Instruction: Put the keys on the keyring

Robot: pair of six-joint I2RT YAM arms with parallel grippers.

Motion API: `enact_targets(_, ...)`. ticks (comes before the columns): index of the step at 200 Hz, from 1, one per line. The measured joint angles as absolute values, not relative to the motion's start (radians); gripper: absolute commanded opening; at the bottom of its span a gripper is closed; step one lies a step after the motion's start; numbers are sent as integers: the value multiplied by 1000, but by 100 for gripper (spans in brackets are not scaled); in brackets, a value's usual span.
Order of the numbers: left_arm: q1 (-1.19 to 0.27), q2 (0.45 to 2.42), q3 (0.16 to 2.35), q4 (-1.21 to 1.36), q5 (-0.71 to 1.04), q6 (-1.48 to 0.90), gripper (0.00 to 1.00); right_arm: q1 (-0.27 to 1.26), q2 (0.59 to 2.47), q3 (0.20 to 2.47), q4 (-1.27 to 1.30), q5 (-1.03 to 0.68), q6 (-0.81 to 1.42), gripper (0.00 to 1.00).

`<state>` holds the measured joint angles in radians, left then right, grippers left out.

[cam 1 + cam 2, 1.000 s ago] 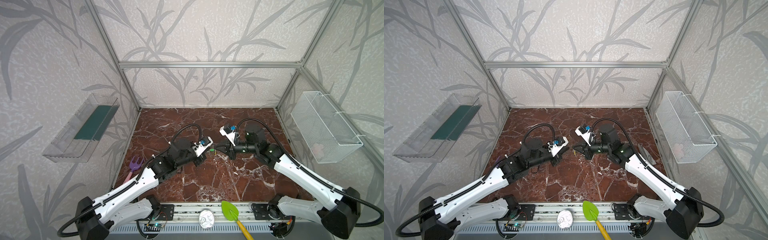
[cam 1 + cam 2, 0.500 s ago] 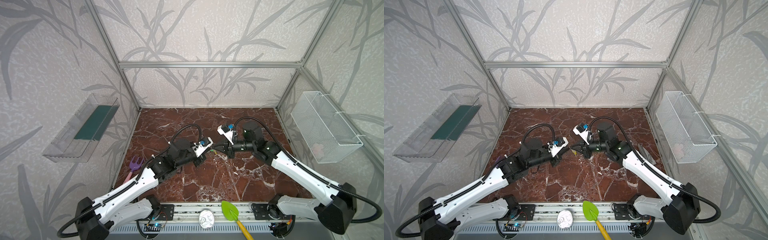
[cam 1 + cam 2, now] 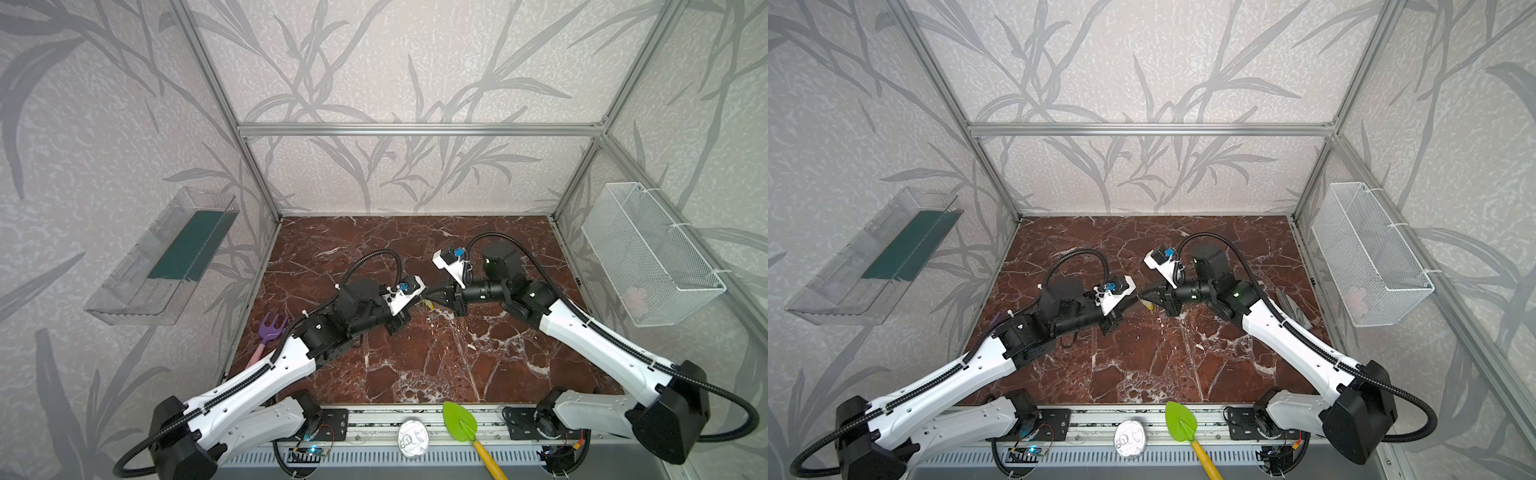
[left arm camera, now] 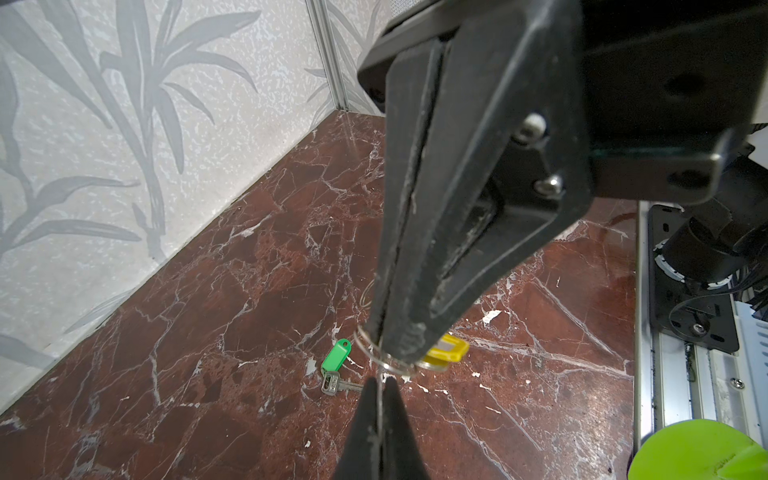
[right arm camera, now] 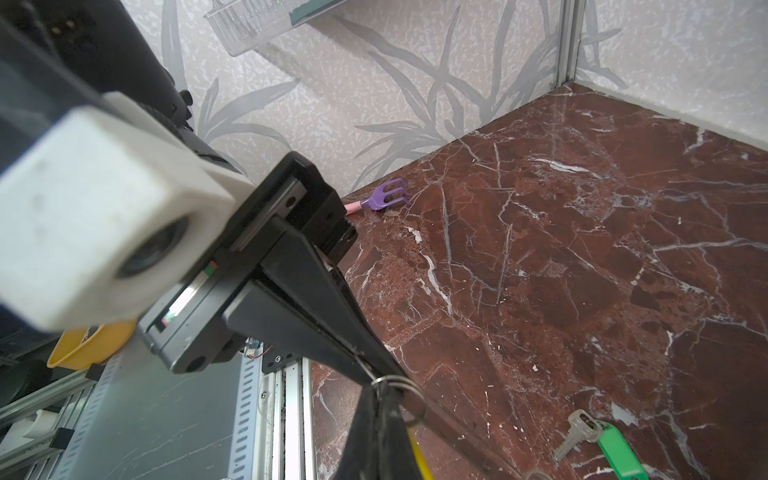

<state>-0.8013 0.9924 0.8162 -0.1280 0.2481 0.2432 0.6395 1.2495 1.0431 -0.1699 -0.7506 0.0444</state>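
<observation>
two end effectors, tip to tip over the worktop, near mid-frame in both top views. left end effector: fingers pressed together, nipping the keyring. right end effector: also pressed together, its tip pinching the same thin wire ring from the opposite side. one keyring, clear of the worktop, held between the two tips. two keys: the yellow-tag key hangs at the ring just behind the right tip, though i cannot tell if it is threaded on. the green-tag key lies flat on the worktop close below the tips, touching neither. one purple fork toy, left of centre at the worktop edge. one green shovel, bottom centre on the front rail.
</observation>
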Motion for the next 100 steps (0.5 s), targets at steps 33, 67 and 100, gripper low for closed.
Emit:
enact_targets(33, -797, 987, 815, -128, 245, 244, 0, 643, 1257, 1060, -185, -728, 70, 0)
enact_targets(67, -795, 985, 813, -127, 244, 245, 0, 644, 1258, 1063, -195, -708, 101, 0)
enact_targets(100, -793, 981, 801, -126, 242, 248, 0, 645, 1269, 1065, -201, -711, 125, 0)
